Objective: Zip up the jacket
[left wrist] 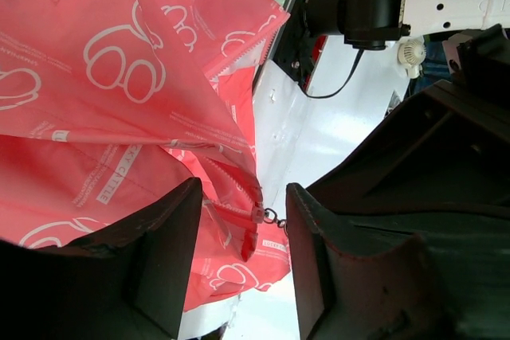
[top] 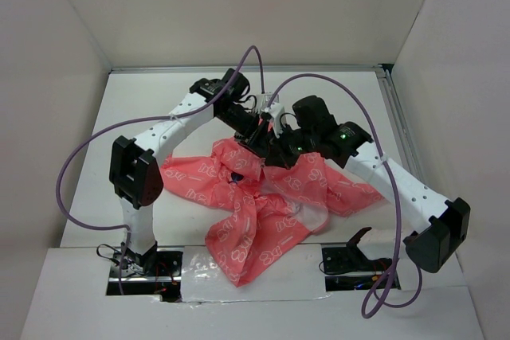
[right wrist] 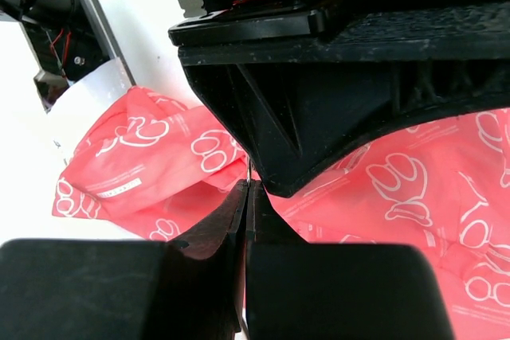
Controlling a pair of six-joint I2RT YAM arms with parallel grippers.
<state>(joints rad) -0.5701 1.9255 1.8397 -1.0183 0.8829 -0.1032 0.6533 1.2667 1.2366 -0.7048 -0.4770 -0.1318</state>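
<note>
We see the jacket point(top: 263, 212) crumpled mid-frame on the white tabletop point(top: 135, 97) in the top view. The left jaws are spread, with the zipper pull point(left wrist: 267, 214) sitting between them. The right jaws are pressed together over the pink fabric, and we can't tell if they're pinching any

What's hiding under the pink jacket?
Only the white table shows, peeking out all around the jacket. The crumpled fabric covers whatever is directly beneath it, so nothing else can be seen there.
</note>
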